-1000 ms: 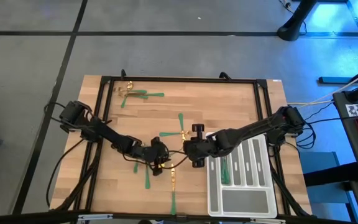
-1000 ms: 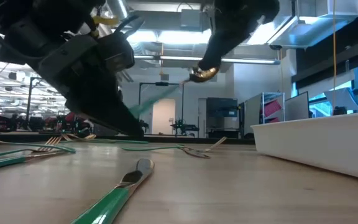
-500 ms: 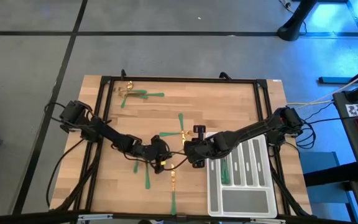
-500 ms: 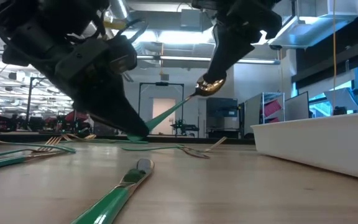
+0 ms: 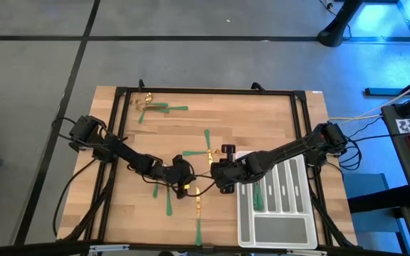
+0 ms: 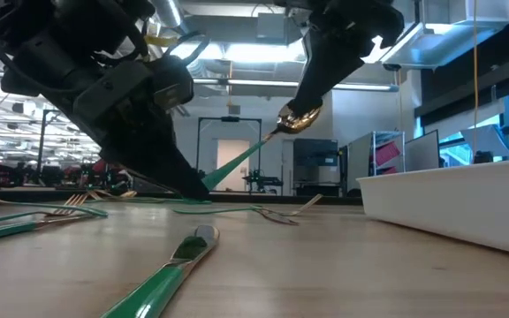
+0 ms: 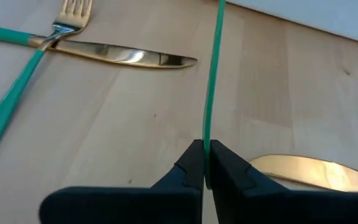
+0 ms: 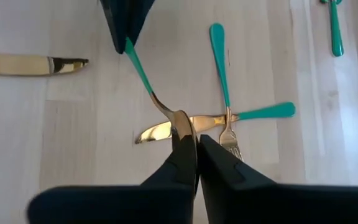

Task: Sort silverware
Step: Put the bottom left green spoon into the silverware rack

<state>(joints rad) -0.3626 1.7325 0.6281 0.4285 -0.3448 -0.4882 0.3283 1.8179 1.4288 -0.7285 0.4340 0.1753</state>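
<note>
A spoon (image 8: pixel 160 102) with a gold head and a slim green handle spans the gap between my two grippers near the table's middle. My left gripper (image 7: pixel 206 167) is shut on its handle, and my right gripper (image 8: pixel 194 146) is shut on its head. In the high view, the left gripper (image 5: pixel 186 186) and right gripper (image 5: pixel 216 178) face each other just left of the pale grey tray (image 5: pixel 276 229). In the low view, the spoon (image 6: pixel 246 155) slopes from the right gripper (image 6: pixel 297 113) down to the left gripper (image 6: pixel 194 184). My left gripper pinches the spoon's green handle (image 7: pixel 207 146) between its two fingertips, near the handle's free end. It comes slanting down from the table's left, and the handle runs straight on ahead of the fingers. My right gripper pinches the gold head (image 8: pixel 183 124) between its fingertips, slanting down from the table's right. The head (image 6: pixel 294 117) stands higher than the handle's end.
A fork (image 5: pixel 207 142) and a knife (image 5: pixel 194 152) lie crossed just beyond the grippers. More silverware lies nearer: a green handle (image 5: pixel 168 203) and a knife (image 6: pixel 170 269). Several pieces sit at the far left (image 5: pixel 155 108). Several pieces lie in the tray.
The spoon's head has sunk a little under my right gripper, and the handle has steadied, its free end now at my left gripper's fingertips.
</note>
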